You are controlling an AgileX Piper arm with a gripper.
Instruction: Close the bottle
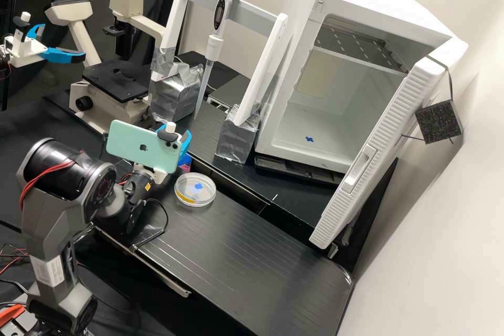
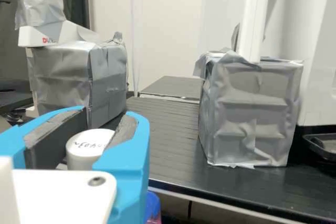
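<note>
Microscope: cream and black, back on the bench [image 1: 98,181] to my left.
Gripper: blue-fingered [image 1: 186,145], just behind the pale green phone [image 1: 139,147], its fingers closed on a round white cap.
White cap: between the dark finger pads [image 2: 56,140], handwriting on top; whether a bottle sits under it, I can't tell.
Dish: clear and round [image 1: 195,198], near the gripper.
Pipette: upright in its white stand.
White cabinet: door open, at the right.

The grooved black tabletop [image 1: 236,241] carries a clear round dish [image 1: 209,192] — lying flat — plus two silver-taped blocks [image 1: 237,137] and a microscope [image 1: 118,85].
</note>
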